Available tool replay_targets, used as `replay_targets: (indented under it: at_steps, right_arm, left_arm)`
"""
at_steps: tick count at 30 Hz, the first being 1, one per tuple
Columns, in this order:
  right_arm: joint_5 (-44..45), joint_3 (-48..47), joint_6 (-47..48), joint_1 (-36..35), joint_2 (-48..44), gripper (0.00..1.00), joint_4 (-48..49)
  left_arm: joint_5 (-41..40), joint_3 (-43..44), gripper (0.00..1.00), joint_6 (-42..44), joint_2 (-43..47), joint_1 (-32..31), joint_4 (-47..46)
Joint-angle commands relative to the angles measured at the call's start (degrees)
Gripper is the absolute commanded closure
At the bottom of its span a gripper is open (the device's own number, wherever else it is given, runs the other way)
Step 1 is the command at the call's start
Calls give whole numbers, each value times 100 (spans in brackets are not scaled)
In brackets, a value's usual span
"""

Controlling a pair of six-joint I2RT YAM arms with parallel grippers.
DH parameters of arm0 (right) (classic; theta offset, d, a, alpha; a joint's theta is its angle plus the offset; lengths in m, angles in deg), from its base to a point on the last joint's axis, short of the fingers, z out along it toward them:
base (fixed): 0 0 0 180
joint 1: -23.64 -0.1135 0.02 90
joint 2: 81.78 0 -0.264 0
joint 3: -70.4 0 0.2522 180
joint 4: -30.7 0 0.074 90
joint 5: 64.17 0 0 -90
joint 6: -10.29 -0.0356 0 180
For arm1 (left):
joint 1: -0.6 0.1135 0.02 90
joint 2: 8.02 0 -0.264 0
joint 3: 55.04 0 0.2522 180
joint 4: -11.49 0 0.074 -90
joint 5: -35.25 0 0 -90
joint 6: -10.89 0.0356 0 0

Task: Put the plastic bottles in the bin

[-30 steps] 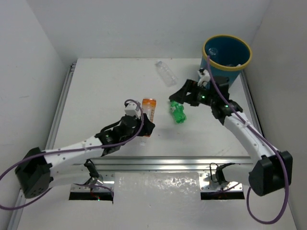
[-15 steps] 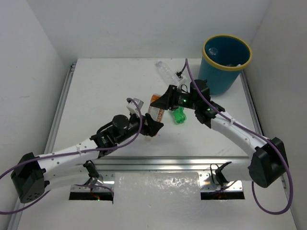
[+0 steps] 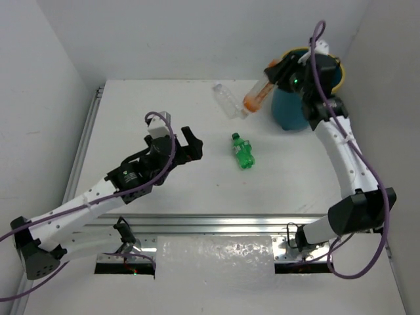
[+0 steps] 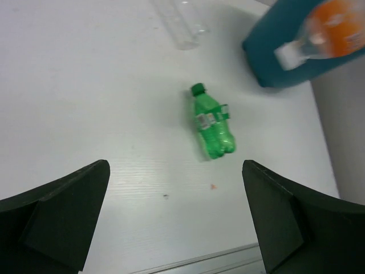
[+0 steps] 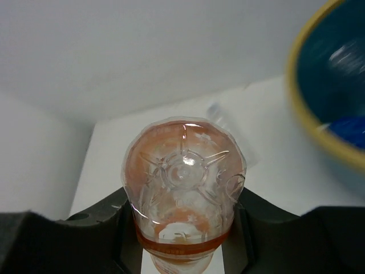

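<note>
Lowest in the top view, my left gripper (image 3: 188, 145) hangs over the middle left of the white table (image 3: 131, 118) with its jaws spread wide and nothing between them. My left wrist view shows both dark fingers (image 4: 63, 214) at the bottom corners, bare tabletop between them.

Beyond it, near the centre of the table, the green bottle (image 3: 243, 151) lies on its side with its cap pointing towards the far wall. Further up, the clear bottle (image 3: 228, 100) lies flat too, well apart from the green one.

At the upper right, my right gripper (image 3: 271, 79) is clamped on the orange bottle (image 3: 256, 97) and holds it in the air. The bottle is tilted, with its cap down to the lower left. My right wrist view looks straight at its ribbed base, pinched between my fingers.

The bin (image 3: 289, 115) stands just right of that bottle, in the table's far right corner. The bottle is not over its opening. Something blue lies inside the bin, too blurred to name.
</note>
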Motion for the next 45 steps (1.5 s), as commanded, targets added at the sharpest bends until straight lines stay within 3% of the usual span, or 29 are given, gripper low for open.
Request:
replay_targets:
  at_steps: [1,4,9,11,12,13,14,15,16,19,23,25,28,34,37,42,45]
  right_arm:
    - [1604,-1470,828,564,428,100,-493]
    - [2077,-2276,1232,949,892,100,-379]
    - [2649,-3491,2390,1074,1938,86,-308]
    - [2905,-3546,2820,1074,2123,85,-28]
    - [2940,-3468,2954,1074,2202,80,121]
    - [2984,-3432,3033,1074,2212,69,297]
    - [2958,-3423,3095,1083,2229,44,290]
    - [2932,-3432,3061,1074,2238,5,255]
    - [2827,-3458,3000,1074,2230,1,80]
    - [2562,-3633,2692,1074,2212,1,-359]
    - [3572,-3581,3157,705,1966,1,-396]
    - [3704,-3634,2939,512,1748,1,-1024]
    - [3504,-2934,2369,292,916,1,-1713]
    - [2203,0,1365,222,-1115,1,-1662]
    - [1833,740,1259,152,-1749,1,-1600]
    - [1631,1182,1329,142,-2226,1,-1732]
    - [1508,1402,1347,134,-2498,1,-1732]
  left_arm:
    - [-873,106,0,-304,504,54,1100]
    - [-890,9,0,-120,698,63,1038]
    - [-655,-105,0,-146,312,89,889]
    - [-435,-88,0,-155,-47,98,696]
    - [-225,-44,0,-146,-189,107,617]
    - [-153,-1,0,-137,-329,107,573]
    - [-65,43,0,-111,-618,107,433]
    - [14,140,0,-85,-777,116,353]
    - [172,236,0,-58,-944,116,318]
    - [453,833,0,-84,-1744,116,352]
    - [630,1863,0,-348,-3071,89,791]
    - [674,2380,1,-488,-3693,37,844]
    - [788,3083,2,-594,-4528,-51,958]
    - [490,5391,3,-805,-6452,-183,1906]
    - [393,6001,4,-963,-7071,-218,2084]
    - [358,6468,8,-1200,-7861,-227,2330]
    - [393,6460,27,-1174,-8117,-227,2295]
